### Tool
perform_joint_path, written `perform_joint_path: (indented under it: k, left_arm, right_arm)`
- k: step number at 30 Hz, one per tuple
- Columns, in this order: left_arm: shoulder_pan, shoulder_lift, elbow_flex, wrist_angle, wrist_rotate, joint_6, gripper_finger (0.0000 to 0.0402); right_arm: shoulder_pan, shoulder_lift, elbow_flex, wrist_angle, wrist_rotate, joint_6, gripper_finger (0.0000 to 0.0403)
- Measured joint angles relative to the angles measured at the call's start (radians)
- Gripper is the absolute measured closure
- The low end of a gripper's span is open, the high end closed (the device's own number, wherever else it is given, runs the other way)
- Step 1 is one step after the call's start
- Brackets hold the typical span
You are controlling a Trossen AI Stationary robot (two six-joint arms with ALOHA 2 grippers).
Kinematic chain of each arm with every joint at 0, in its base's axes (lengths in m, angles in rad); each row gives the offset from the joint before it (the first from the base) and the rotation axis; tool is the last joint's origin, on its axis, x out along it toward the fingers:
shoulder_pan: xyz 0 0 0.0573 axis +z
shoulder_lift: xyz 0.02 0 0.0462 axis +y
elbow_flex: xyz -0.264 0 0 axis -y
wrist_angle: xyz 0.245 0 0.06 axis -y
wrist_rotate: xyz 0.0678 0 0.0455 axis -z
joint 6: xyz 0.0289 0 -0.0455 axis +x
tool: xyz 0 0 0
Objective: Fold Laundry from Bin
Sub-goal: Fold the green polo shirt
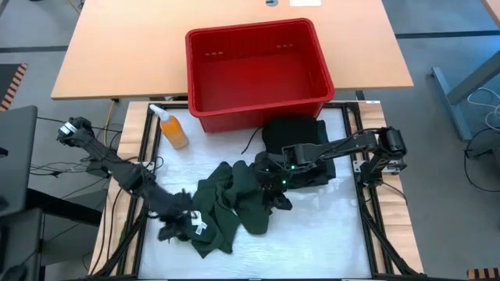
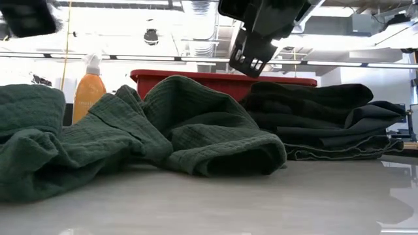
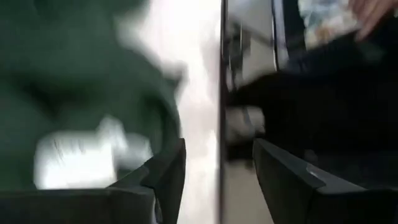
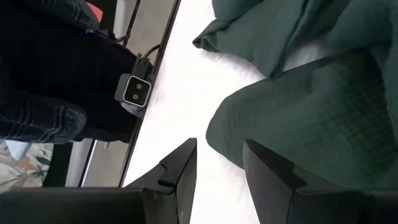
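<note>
A dark green shirt (image 1: pixel 234 203) lies crumpled on the white table top, humped in folds (image 2: pixel 163 124). Behind it, toward the right, a stack of folded black garments (image 1: pixel 297 140) rests on the table (image 2: pixel 326 117). The red bin (image 1: pixel 258 117) stands at the far edge. My left gripper (image 1: pixel 183 222) hovers open at the shirt's near left corner, with the cloth and a white label (image 3: pixel 87 155) beside its fingers (image 3: pixel 168 168). My right gripper (image 1: pixel 272 187) hangs open above the shirt's right side (image 2: pixel 255 52), with the cloth's edge showing between its fingers (image 4: pixel 219 144).
An orange bottle (image 1: pixel 172 129) stands at the far left beside the bin. A small camera (image 4: pixel 135 90) sits at the table's near edge, and a person in dark jeans (image 4: pixel 43 81) stands beyond it. White table surface (image 1: pixel 312 234) lies bare at the near right.
</note>
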Motion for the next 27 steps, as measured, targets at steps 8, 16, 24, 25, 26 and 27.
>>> perform_joint_path:
  k: [8,16,24,25,26,27]
  left_arm:
    - [0.239,0.266,0.237,0.008,0.067,0.629,0.0249]
    - [0.245,0.646,0.498,-0.231,0.345,0.982,0.0250]
    - [0.191,0.896,0.776,-0.343,0.301,0.927,0.0250]
    - [0.186,0.919,0.808,-0.343,0.277,0.894,0.0250]
    - [0.181,0.941,0.835,-0.347,0.258,0.858,0.0251]
    - [0.175,0.960,0.853,-0.354,0.246,0.829,0.0251]
  right_arm:
    - [0.030,0.000,0.000,-0.051,0.005,0.157,0.0246]
    - [0.266,-0.007,-0.025,-0.164,0.271,0.347,0.0246]
    - [0.481,-0.057,-0.177,-0.094,0.397,0.379,0.0246]
    - [0.497,-0.082,-0.208,-0.096,0.400,0.380,0.0246]
    - [0.515,-0.107,-0.241,-0.081,0.412,0.389,0.0246]
    - [0.534,-0.133,-0.275,-0.065,0.429,0.402,0.0246]
